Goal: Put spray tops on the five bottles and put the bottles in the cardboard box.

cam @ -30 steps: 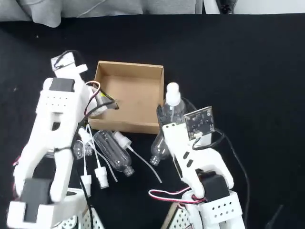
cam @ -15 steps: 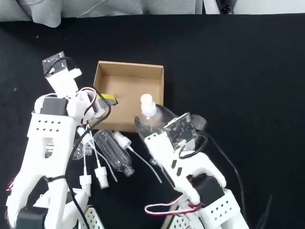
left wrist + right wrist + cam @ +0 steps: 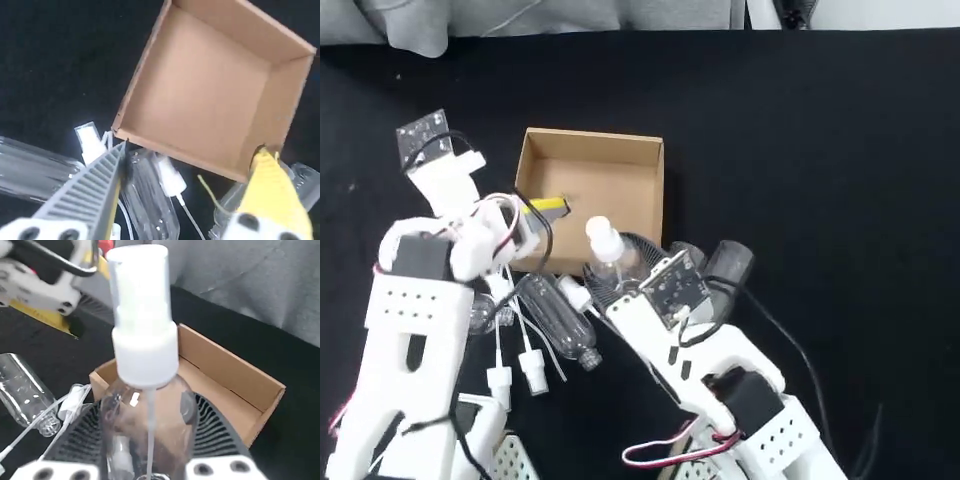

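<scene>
The open cardboard box (image 3: 603, 190) stands empty at mid-table, also seen as the box (image 3: 210, 95) and the box (image 3: 237, 387). My right gripper (image 3: 620, 278) is shut on an upright clear bottle (image 3: 611, 262) with a white spray top (image 3: 601, 232), just at the box's near wall. In the right wrist view the bottle (image 3: 145, 410) carries its spray top (image 3: 142, 315) between my right gripper's (image 3: 145, 445) dark jaws. My left gripper (image 3: 534, 222) stands open at the box's near left corner, holding nothing; my left gripper (image 3: 192, 150) is over the box's left wall.
A capless bottle (image 3: 558, 320) lies in front of the box, with loose spray tops (image 3: 532, 368) and their tubes beside it. Another bottle (image 3: 485, 315) lies under the left arm. More clear bottles (image 3: 724, 262) lie right of the right gripper. The table's far and right parts are bare black.
The right arm has carried the capped bottle leftward along the box's near wall. The left arm has risen a little at the box's near left corner.
</scene>
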Action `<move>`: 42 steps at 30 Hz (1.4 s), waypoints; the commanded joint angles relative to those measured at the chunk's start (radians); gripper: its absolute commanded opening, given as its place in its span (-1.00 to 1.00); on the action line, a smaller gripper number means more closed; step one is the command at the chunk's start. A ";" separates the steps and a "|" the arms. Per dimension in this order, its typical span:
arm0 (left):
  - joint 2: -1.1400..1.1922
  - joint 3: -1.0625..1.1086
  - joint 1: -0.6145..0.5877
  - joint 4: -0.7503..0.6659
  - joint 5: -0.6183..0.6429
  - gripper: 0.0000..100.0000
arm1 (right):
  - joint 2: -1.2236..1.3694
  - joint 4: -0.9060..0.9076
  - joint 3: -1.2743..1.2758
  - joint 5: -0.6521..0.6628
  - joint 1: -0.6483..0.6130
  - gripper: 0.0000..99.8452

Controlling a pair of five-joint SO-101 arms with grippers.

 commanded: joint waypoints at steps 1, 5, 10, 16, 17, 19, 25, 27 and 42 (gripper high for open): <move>-0.123 0.022 0.067 -0.021 -0.052 -0.27 | -0.022 -0.018 -0.010 0.011 -0.018 -0.90; -0.193 0.058 0.105 -0.023 -0.072 -0.27 | -0.021 -0.018 -0.010 0.012 -0.018 -0.90; -0.242 0.110 0.139 -0.069 -0.074 -0.27 | -0.018 -0.018 -0.008 0.012 -0.020 -0.90; -0.293 0.147 0.188 -0.089 -0.112 -0.27 | -0.018 -0.018 -0.007 0.012 -0.020 -0.90; -0.304 0.148 0.196 -0.089 -0.117 -0.27 | -0.018 -0.018 -0.007 0.012 -0.020 -0.90; -0.324 0.165 0.202 -0.095 -0.121 -0.27 | -0.018 -0.018 -0.007 0.012 -0.020 -0.90; -0.376 0.189 0.217 -0.098 -0.129 -0.27 | -0.018 -0.018 -0.007 0.012 -0.020 -0.90; -0.385 0.193 0.252 -0.091 -0.169 -0.27 | -0.018 -0.018 -0.007 0.012 -0.020 -0.90; -0.460 0.268 0.298 -0.132 -0.187 -0.27 | -0.016 -0.018 -0.007 0.012 -0.020 -0.90</move>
